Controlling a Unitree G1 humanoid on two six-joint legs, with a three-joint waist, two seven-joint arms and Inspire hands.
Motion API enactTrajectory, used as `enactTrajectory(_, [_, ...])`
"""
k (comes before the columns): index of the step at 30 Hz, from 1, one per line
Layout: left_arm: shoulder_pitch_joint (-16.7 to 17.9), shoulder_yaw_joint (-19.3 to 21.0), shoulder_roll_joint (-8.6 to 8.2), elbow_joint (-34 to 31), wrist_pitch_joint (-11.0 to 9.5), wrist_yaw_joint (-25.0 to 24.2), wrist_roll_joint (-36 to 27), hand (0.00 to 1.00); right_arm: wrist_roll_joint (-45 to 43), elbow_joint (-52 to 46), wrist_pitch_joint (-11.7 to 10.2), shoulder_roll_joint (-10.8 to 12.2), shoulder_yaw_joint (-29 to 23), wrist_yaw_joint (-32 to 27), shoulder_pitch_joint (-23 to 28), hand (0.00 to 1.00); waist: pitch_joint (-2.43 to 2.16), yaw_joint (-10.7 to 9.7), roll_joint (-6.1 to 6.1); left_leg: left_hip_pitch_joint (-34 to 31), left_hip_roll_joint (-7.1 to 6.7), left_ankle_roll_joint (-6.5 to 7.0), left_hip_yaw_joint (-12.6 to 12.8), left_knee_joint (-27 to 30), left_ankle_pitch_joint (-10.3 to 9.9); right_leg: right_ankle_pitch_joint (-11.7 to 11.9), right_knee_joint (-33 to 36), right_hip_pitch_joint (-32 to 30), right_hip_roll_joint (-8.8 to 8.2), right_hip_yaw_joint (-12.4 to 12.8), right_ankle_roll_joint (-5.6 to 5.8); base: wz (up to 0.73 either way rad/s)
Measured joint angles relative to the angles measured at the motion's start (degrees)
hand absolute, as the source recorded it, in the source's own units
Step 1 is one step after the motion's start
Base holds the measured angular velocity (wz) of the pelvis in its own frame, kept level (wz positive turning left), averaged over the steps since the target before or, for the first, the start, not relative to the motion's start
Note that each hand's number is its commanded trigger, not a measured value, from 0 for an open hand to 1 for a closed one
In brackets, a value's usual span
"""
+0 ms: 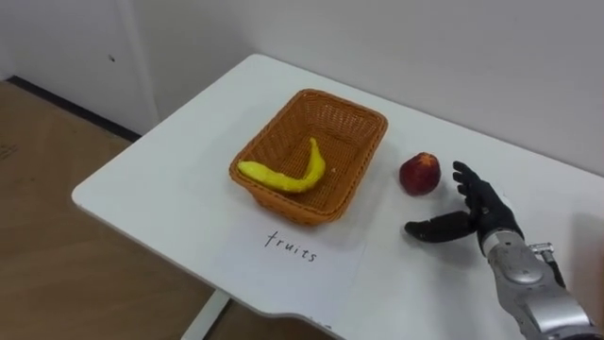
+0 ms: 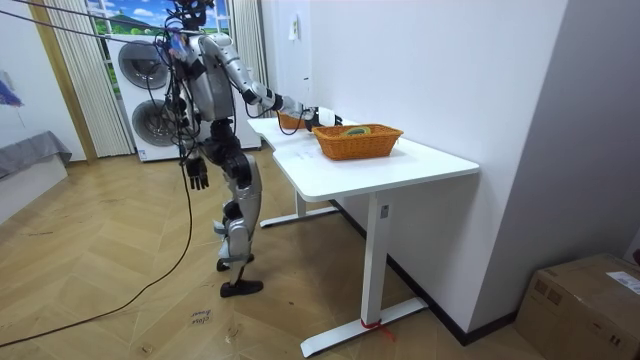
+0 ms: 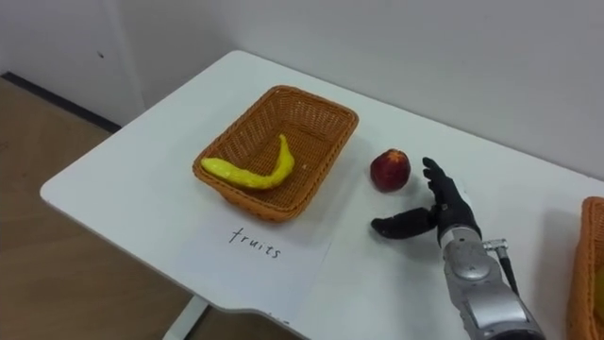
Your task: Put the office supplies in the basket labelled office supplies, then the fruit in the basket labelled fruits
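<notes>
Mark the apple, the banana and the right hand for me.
apple [image 1: 420,175], left eye view, middle of its skin.
banana [image 1: 279,178], left eye view, middle of its length.
right hand [image 1: 484,213], left eye view, palm.

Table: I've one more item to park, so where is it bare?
Bare: the table left of the basket to its edge, and behind it toward the wall. Crowded: right of the basket, by the apple and right hand.
</notes>
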Motion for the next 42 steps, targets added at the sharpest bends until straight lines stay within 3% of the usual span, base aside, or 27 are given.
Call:
enactTrajectory(13, [1.45, 0.01, 0.26, -0.01, -0.08, -0.01, 0.01, 0.00, 0.83, 0.12, 0.00, 0.00, 0.00, -0.30, 0.01, 0.00, -0.01, 0.94, 0.33, 0.22, 0.03, -0.04, -0.11, 1.23, 0.01, -0.57, 0.91, 0.55, -0.26, -0.69, -0.13, 0.04])
enactTrajectory(20, [2.31, 0.01, 1.42, -0.14, -0.10, -0.52, 0.11, 0.00, 1.00, 2.96, -0.29, -0.01, -0.02, -0.30, -0.06, 0.00, 0.01, 1.70, 0.28, 0.47, 0.04, -0.05, -0.06, 1.37, 0.02, -0.78, 0.98, 0.77, -0.38, -0.97, -0.07, 0.02])
enactTrajectory(33, [2.30, 0.01, 2.34, -0.67, -0.11, -0.49, 0.48, 0.00, 1.00, 4.49, -1.13, -0.01, -0.02, -0.43, -0.06, 0.00, 0.51, 2.35, -0.37, 0.43, -0.05, -0.06, -0.27, 1.78, 0.01, -0.93, 0.90, 1.36, -0.46, -1.92, -0.02, 0.03])
enactTrajectory(42, [2.32, 0.02, 2.34, -0.67, -0.12, -0.43, 0.49, 0.00, 1.00, 4.49, -1.24, -0.01, -0.03, -0.43, -0.05, 0.00, 0.48, 2.39, -0.37, 0.46, -0.03, -0.07, -0.28, 1.74, 0.02, -0.94, 0.88, 1.45, -0.40, -1.90, -0.05, 0.00])
